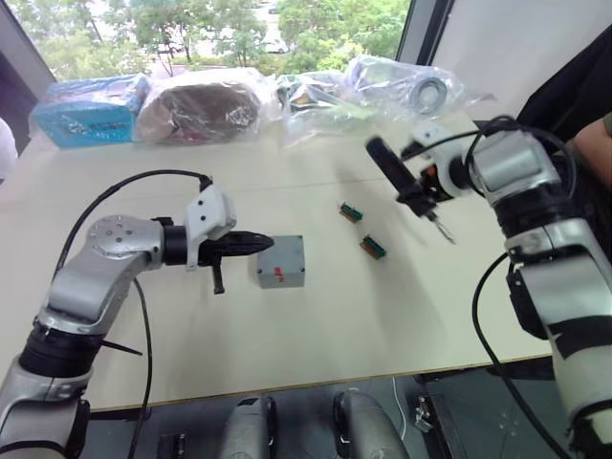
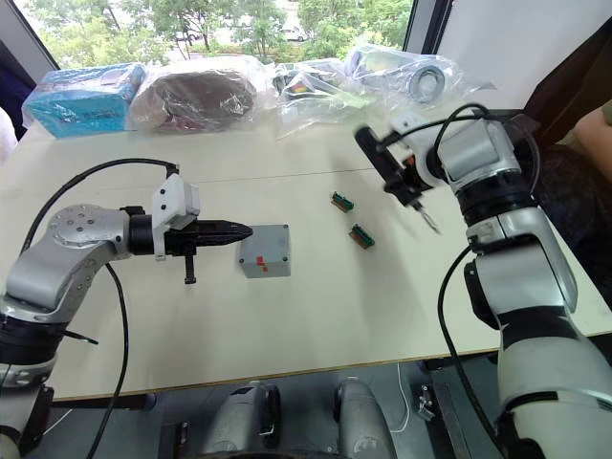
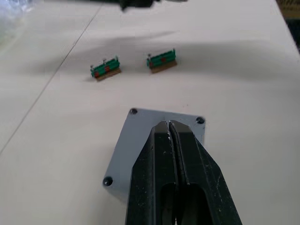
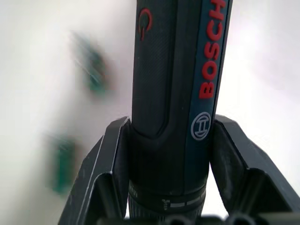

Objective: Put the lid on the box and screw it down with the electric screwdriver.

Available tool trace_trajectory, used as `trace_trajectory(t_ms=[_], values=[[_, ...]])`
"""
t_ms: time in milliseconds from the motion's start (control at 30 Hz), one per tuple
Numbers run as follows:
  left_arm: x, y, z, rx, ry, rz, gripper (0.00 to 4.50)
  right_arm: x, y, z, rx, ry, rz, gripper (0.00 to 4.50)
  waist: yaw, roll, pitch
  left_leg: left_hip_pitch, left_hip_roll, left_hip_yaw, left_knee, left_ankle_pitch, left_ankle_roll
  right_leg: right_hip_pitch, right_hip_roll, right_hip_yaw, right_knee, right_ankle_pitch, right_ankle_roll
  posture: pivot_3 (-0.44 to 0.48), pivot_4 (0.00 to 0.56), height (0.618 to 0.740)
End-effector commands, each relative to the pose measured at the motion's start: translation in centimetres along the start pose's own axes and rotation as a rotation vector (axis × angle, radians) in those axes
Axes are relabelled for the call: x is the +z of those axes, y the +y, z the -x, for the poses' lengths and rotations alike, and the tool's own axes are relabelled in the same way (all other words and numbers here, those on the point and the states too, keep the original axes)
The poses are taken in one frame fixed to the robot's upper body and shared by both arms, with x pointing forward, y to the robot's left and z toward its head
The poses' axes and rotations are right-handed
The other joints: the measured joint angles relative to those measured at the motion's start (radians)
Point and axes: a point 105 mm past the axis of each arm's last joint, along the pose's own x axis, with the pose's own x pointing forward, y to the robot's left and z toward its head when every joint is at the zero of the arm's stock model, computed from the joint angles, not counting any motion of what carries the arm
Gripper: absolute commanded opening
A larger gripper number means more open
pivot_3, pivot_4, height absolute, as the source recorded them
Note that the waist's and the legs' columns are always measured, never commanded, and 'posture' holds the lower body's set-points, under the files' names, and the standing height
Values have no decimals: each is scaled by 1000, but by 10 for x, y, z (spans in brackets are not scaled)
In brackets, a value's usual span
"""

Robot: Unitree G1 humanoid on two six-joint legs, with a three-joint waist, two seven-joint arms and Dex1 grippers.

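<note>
The grey square lid (image 1: 280, 256) lies flat side up on the table, with small red marks on top and screw holes at its corners (image 3: 134, 111). The deeper grey wall (image 1: 281, 280) under it reads as the box; the inside is hidden. My left gripper (image 1: 269, 244) is shut and empty, with its tips just over the lid's left edge (image 3: 168, 124). My right gripper (image 1: 424, 184) is shut on the black electric screwdriver (image 4: 173, 70). It holds it tilted in the air to the right of the lid, with the metal bit (image 1: 444, 230) pointing down at the table.
Two small green-and-brown blocks (image 1: 351, 211) (image 1: 373, 248) lie between the lid and the screwdriver. Plastic bags (image 1: 206, 103) and a blue package (image 1: 91, 110) line the table's far edge. A person's arm (image 1: 593, 143) is at the far right.
</note>
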Motion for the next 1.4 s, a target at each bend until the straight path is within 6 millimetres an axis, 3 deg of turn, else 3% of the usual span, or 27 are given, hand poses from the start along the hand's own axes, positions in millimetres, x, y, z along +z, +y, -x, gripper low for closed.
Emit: trace_trajectory(t_ms=[33,133,267,433,700,867,1400], values=[[6,3,3,-16,1,-36,0,76,31,36,13,-510,65,1852,5,0,0,0,0,-1,0,0,0,0,0,0,1,0,0,0,150,740],[0,5,3,-27,24,-27,0,94,55,49,76,-737,-12,1852,14,0,0,0,0,-1,1,1,-2,1,-1,-1,1,0,0,0,150,740],[-3,7,1,-54,30,-14,0,96,74,47,50,-887,-4,1852,20,-2,-1,0,-2,-2,3,1,-2,5,-4,-3,-1,1,1,0,150,740],[-3,6,-10,-96,19,6,0,80,103,42,129,-1011,-37,1852,14,-2,-1,0,-4,-1,4,1,-2,6,-6,-3,-3,2,3,0,150,740],[-19,6,-30,-97,26,41,0,54,131,28,147,-1020,-24,1852,4,-2,-1,1,-2,-2,3,1,-2,5,-3,-2,-2,2,3,0,150,740],[-37,7,-36,-80,80,48,0,45,136,19,128,-1004,-29,1852,7,-2,-1,1,-2,-2,3,1,-2,5,-3,-2,-2,2,3,0,150,740],[-36,1,-37,-95,68,30,0,21,132,-11,67,-945,-32,1852,9,-2,-1,2,-2,-2,4,1,-2,6,-3,-2,-1,2,3,0,150,740]])
